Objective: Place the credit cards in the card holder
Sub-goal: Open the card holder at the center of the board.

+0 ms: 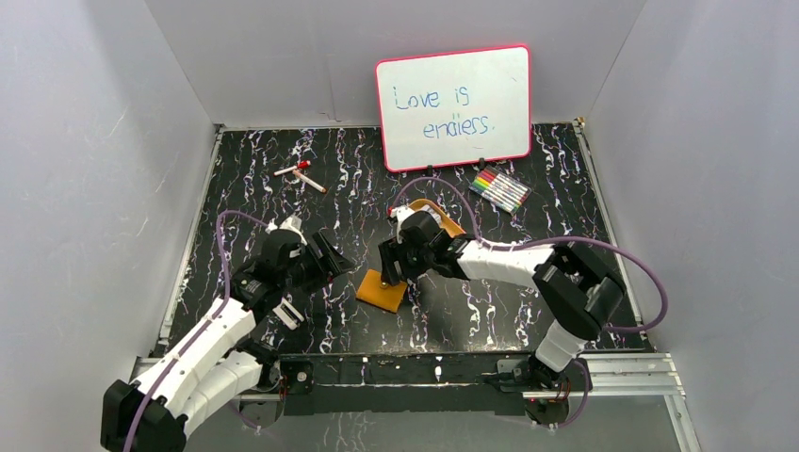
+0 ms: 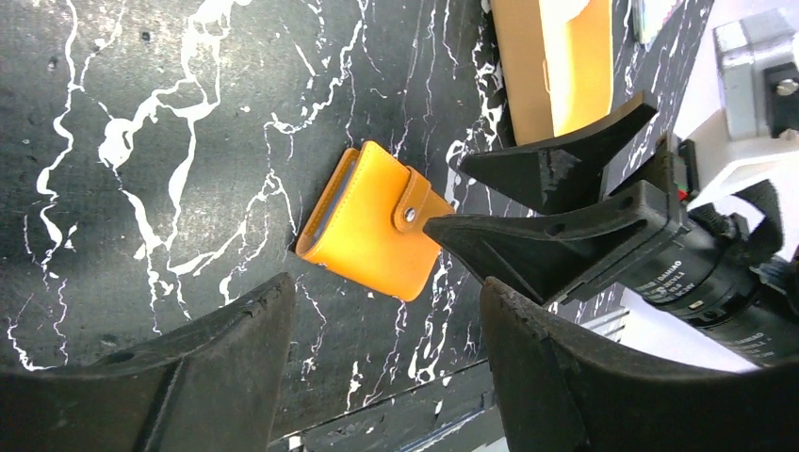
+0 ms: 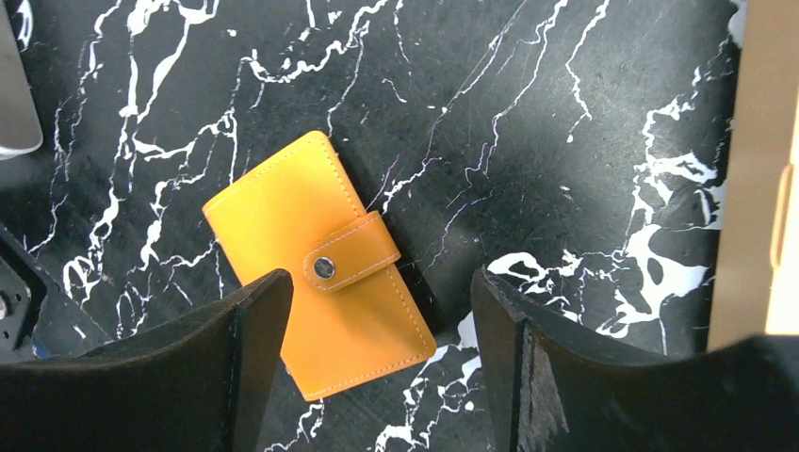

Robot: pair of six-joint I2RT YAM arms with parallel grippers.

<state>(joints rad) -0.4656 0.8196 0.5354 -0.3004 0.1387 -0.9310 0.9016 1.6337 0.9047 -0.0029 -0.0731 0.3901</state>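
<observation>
The card holder is a tan-orange wallet lying flat on the black marble table, folded shut with its strap snapped. It also shows in the left wrist view and the right wrist view. My left gripper is open and empty just left of it. My right gripper is open and empty, hovering over the wallet's far right edge; its black fingers show in the left wrist view. A credit card is in view by my left gripper.
An orange tin tray lies behind my right gripper and shows in both wrist views. A whiteboard leans on the back wall. A pack of coloured markers and a loose red-capped marker lie at the back.
</observation>
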